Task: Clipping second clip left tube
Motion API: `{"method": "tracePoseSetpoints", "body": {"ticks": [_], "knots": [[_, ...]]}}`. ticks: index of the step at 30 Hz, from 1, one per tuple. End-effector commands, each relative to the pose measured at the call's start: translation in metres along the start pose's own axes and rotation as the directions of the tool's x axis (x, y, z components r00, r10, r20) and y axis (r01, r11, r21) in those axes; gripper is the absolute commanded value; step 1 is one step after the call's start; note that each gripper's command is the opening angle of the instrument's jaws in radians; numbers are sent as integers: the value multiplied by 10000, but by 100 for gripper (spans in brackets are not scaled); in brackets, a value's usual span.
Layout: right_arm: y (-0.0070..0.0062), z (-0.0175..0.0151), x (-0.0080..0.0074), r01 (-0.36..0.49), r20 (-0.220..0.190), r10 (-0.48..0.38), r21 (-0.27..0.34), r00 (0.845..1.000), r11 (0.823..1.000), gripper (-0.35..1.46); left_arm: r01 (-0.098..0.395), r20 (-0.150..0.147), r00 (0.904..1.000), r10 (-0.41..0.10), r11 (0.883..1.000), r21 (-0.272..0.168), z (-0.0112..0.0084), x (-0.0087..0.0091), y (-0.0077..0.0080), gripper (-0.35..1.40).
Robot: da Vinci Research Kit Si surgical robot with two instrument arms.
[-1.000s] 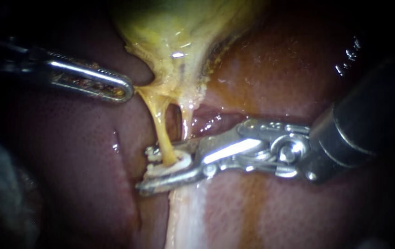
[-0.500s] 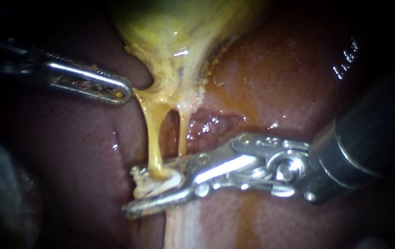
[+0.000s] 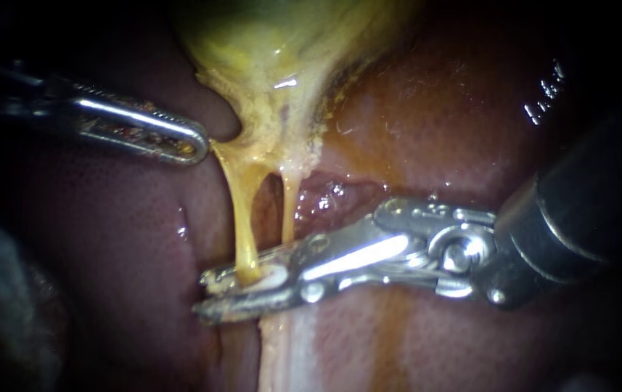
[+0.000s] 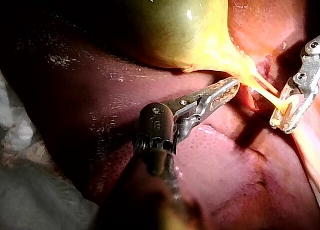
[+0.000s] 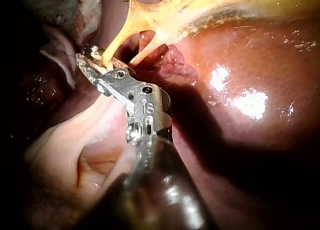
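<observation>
The right instrument came in from the right across the dark red liver, its shaft and bright metal hinge lying low over the surface and its two long jaws reaching to the foot of the left tube. The jaws stood nearly together, one on each side of the tube, with only a narrow slot between them. That slot was filled by a white clip that both jaws pressed on from two sides. The yellow left tube ran down from the gallbladder straight into the clip and ended there in the endoscope view, so the clip sat around its lower end, close to the liver. Just beside it the thinner right tube dropped from the same yellow neck and passed behind the upper jaw, outside the clip, with a dark gap between the two tubes. The left instrument entered from the left and lay higher up and well apart from the clip. Its jaws were closed flat on the yellow edge of the gallbladder's neck, which was drawn out to a point at their tip. In the left wrist view its jaws met the same yellow tissue, with the right instrument ahead of them. A pale band of tissue ran away from beneath the right instrument's jaws.
</observation>
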Motion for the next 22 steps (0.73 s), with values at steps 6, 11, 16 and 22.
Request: {"method": "tracePoseSetpoints", "body": {"ticks": [6,11,16,22], "knots": [[-2,-2,-1,-988,26,988,15,9951,9951,-35,-5,-1,10000,5,10000,4,1,-1,-1,-35],[-5,-4,-6,-1133,71,1132,42,9935,9936,-35,-5,-1,10000,5,10000,3,1,-1,-1,-35],[-6,-2,-8,-1114,90,1114,48,9937,9938,-35,-6,-2,10000,6,10000,6,1,-1,-1,-35],[-5,-2,-8,-1115,88,1115,48,9937,9937,-35,-7,-2,10000,7,10000,7,1,-2,-1,-35]]}}
